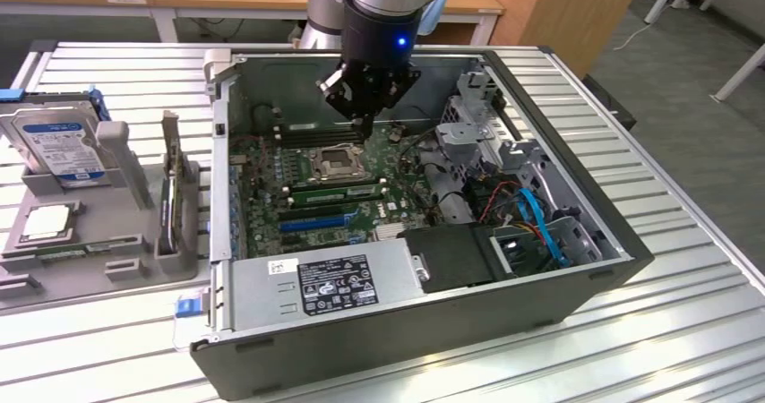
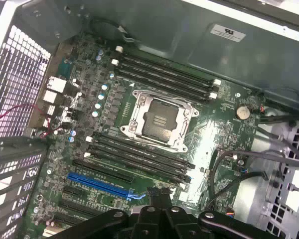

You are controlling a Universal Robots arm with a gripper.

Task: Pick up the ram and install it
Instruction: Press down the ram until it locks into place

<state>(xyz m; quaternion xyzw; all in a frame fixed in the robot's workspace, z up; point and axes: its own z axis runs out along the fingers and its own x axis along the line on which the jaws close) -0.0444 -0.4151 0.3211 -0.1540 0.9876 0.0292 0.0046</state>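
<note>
The ram (image 1: 179, 197), a thin green stick, stands on edge in a slot of the grey holder (image 1: 90, 269) at the exterior view's left, outside the computer case. My gripper (image 1: 361, 116) hangs inside the open case (image 1: 574, 206), above the motherboard (image 1: 269, 166) near the far memory slots (image 1: 313, 132) and the bare processor socket (image 1: 337, 159). In the wrist view its fingers (image 2: 159, 195) are shut together with nothing between them. They sit over the black memory slots (image 2: 139, 154) beside the socket (image 2: 159, 118). The ram is well apart from the gripper.
A hard drive (image 1: 60, 143) with a blue-white label and a silver processor chip (image 1: 48, 222) also sit in the grey holder. Inside the case are a power supply (image 1: 329, 282), a black fan block (image 1: 460, 255), blue cables (image 1: 538, 224) and metal drive brackets (image 1: 472, 134).
</note>
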